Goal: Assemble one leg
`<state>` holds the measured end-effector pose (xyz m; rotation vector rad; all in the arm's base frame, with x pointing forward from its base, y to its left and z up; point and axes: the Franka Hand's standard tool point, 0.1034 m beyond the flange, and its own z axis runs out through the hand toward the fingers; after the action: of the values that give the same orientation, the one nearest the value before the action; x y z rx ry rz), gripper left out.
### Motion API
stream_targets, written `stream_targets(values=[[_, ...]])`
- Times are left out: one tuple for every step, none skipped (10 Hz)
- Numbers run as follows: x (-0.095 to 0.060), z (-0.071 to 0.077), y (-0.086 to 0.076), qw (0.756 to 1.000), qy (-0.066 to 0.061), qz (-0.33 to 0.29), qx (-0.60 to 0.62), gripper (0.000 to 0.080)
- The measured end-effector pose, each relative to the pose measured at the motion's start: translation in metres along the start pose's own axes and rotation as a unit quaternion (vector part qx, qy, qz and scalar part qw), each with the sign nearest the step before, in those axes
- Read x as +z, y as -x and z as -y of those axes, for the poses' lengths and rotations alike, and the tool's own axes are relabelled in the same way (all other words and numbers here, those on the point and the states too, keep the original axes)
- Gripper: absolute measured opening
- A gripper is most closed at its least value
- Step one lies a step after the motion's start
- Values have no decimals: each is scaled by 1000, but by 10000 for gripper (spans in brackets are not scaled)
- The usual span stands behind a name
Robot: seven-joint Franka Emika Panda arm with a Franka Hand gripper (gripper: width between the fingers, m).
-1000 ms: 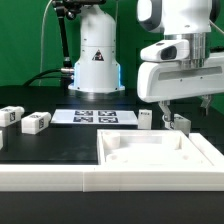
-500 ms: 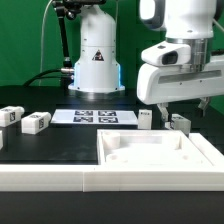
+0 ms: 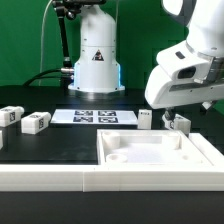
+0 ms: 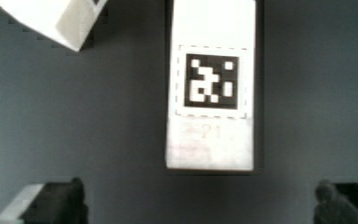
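Gripper is open, fingers wide apart, nothing held. Tagged leg lies flat on the desk, tag up, just ahead of the fingers, not between them. In the exterior view that spot is right of centre, just behind the white panel. Step looks like approach before the pick. Next move calls for a descent with fingers straddling the leg's narrow sides. Versus 0.5 s ago, the wrist has tilted over; parts on the desk are unmoved.

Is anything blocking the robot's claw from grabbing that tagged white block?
Nothing visible does. The leg lies alone on the dark table ahead of the open gripper; another white part sits off to one side, apart.
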<state>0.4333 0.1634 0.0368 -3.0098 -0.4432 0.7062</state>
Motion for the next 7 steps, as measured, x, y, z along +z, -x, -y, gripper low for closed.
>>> stream_targets(values=[[5,-1,4,999,-2,39,1,648],[11,0,7,997,-1,72,5,648],[17,-1,9,995,2,98,8,648],[24,-1,15,990,6,140,11,648],[31,2,16,984,7,175,17,648],[36,3,14,981,7,195,21,648],[41,4,13,975,6,221,20,649]])
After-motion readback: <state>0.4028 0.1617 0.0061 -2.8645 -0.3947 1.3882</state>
